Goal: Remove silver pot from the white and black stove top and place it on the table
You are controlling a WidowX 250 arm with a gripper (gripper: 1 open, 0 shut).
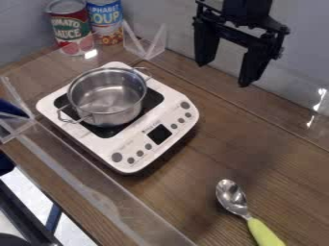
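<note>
The silver pot [107,94] is a small shiny steel pot with two little side handles, standing upright on the black plate of the white stove top [157,137] at centre left. My gripper [226,67] hangs up and to the right of the pot, well apart from it, pointing down. Its two black fingers [252,63] stand wide apart and open with nothing between them. The brown wooden table [244,135] lies bare to the right of the stove.
Two printed food cans [88,24] stand at the back left behind the stove. A spoon [234,199] with a yellow-green handle lies at the front right. Clear plastic edging [90,187] runs along the table's sides.
</note>
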